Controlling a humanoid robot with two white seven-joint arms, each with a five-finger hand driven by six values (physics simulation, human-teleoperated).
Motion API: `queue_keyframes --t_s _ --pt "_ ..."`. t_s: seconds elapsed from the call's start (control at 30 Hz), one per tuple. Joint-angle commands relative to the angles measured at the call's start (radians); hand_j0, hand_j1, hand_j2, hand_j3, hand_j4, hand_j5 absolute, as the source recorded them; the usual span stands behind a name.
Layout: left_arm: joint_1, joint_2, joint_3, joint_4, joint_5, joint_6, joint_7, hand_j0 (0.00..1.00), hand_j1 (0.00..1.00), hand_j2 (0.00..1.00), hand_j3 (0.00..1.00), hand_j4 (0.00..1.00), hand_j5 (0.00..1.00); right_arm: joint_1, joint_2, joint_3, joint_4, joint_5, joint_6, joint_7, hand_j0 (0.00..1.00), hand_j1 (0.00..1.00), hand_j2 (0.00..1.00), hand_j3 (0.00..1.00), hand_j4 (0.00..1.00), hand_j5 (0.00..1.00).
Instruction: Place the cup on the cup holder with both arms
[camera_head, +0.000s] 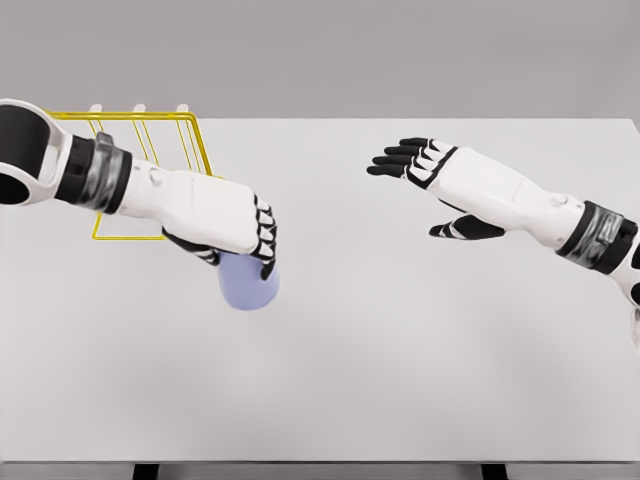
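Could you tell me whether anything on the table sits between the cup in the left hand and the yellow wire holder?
Nothing visible does. The left hand grips the pale blue cup, and only its own forearm crosses the yellow wire cup holder behind it.

- Cup (248, 285): pale lavender-blue, plain, smooth-sided, cylindrical. Only its lower part shows; the upper part is covered by the left hand (235, 225), whose fingers are curled round it. Position: left-centre of the white table (400, 350), in front of and just right of the holder.
- Cup holder (150, 140): thin yellow wire rack, rectangular frame with slanted bars and three white-tipped pegs along its rear edge. Position: far left of the table, partly hidden behind the left forearm.
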Motion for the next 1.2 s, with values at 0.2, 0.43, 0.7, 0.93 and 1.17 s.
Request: queue_keyframes --t_s 0.2,0.43,0.7,0.93,1.17 --pt "-0.014 0.035 0.024 -0.014 0.018 0.002 0.0 0.6 0.6 0.6 0.6 0.6 0.6 -0.002 -0.001 0.0 0.001 -0.007 0.003 -0.001 1.0 1.0 1.0 1.0 1.0 1.0" --pt "-0.037 0.044 0.025 -0.019 0.027 0.002 0.0 0.6 0.6 0.6 0.6 0.6 0.6 -0.002 -0.001 0.0 0.0 -0.007 0.003 -0.001 1.0 1.0 1.0 1.0 1.0 1.0" --pt "-0.048 0.049 0.057 -0.02 0.03 0.002 0.0 0.59 0.59 0.59 0.59 0.59 0.59 -0.002 -0.001 0.0 0.0 -0.007 0.003 -0.001 1.0 1.0 1.0 1.0 1.0 1.0" --pt "-0.051 0.066 0.091 -0.02 0.028 0.002 0.0 0.59 0.59 0.59 0.59 0.59 0.59 -0.002 -0.001 0.0 0.0 -0.007 0.003 -0.001 1.0 1.0 1.0 1.0 1.0 1.0" --pt "-0.051 0.087 0.133 -0.02 0.028 0.002 0.0 0.59 0.59 0.59 0.59 0.59 0.59 -0.002 -0.001 0.0 0.0 -0.007 0.003 -0.001 1.0 1.0 1.0 1.0 1.0 1.0"
